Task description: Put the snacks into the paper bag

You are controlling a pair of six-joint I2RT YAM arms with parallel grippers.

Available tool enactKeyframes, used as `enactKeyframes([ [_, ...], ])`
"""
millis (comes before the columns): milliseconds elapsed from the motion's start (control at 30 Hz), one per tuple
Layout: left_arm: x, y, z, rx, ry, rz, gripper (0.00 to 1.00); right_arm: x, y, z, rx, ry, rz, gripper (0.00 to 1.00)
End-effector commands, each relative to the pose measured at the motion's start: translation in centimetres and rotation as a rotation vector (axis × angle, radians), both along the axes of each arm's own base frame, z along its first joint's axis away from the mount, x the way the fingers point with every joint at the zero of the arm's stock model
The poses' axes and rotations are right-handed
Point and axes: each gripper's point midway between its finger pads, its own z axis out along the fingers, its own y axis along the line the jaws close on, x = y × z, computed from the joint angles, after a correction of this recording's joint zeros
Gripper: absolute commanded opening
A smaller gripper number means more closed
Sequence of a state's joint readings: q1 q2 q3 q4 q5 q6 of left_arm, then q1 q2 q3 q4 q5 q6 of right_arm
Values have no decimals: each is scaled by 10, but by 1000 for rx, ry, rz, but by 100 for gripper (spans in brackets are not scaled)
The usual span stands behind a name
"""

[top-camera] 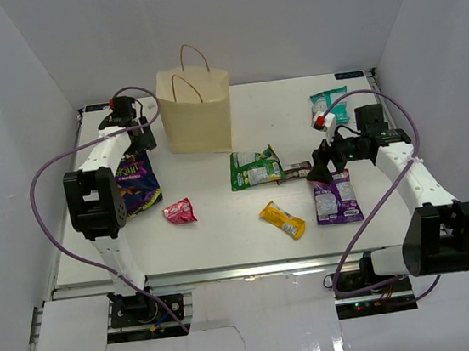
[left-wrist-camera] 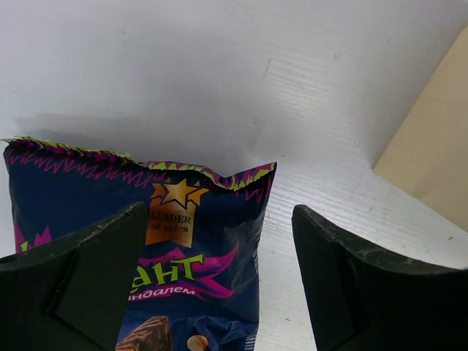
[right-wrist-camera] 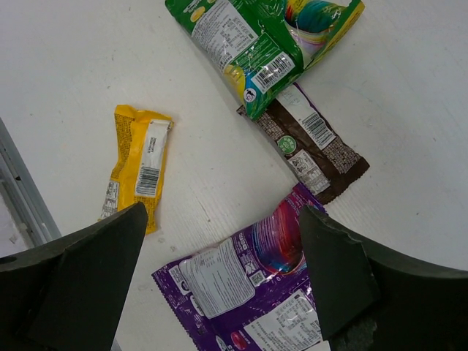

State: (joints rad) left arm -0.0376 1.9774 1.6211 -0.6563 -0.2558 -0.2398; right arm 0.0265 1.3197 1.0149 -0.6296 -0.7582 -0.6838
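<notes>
Left pincer (left-wrist-camera: 219, 219): jaws spread wide, gripping nothing. It hangs low over the top end of the dark purple chip bag (left-wrist-camera: 197, 241); the left finger overlaps the bag's face in the wrist view, and contact cannot be told. The bag lies flat on the white bench (top-camera: 223, 224), its zigzag top seam pointing away from the arm bases.

Right pincer (right-wrist-camera: 223, 212): jaws likewise wide apart and empty, poised above the purple pouch (right-wrist-camera: 241, 285), which lies back-side up.

Around the right pincer:
- yellow bar (right-wrist-camera: 135, 164) lying apart to the left of the pouch
- brown bar (right-wrist-camera: 307, 142) just beyond the pouch, one end tucked under the green pouch (right-wrist-camera: 256, 44)
- teal pouch (top-camera: 330, 104) farther back on the right side, well apart

Small red packet (top-camera: 179, 210) lies near the chip bag's lower right corner.

Paper bag (top-camera: 197, 112) stands upright at the back of the bench, handles up, just right of the left pincer. All snacks in view lie outside it.
</notes>
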Motion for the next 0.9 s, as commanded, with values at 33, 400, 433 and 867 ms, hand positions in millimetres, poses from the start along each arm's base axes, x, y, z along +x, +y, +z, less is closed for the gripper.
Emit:
enactKeyframes([
  [33, -3, -1, 1, 64, 28, -41, 91, -1, 4, -1, 29, -2, 24, 90],
  [400, -33, 11, -53, 148, 180, -12, 85, -2, 7, -6, 47, 34, 29, 90],
  [433, -36, 13, -56, 158, 192, -4, 84, -3, 7, -7, 47, 37, 29, 90],
  [867, -63, 23, -54, 156, 173, 60, 35, -5, 6, -8, 42, 36, 33, 90],
])
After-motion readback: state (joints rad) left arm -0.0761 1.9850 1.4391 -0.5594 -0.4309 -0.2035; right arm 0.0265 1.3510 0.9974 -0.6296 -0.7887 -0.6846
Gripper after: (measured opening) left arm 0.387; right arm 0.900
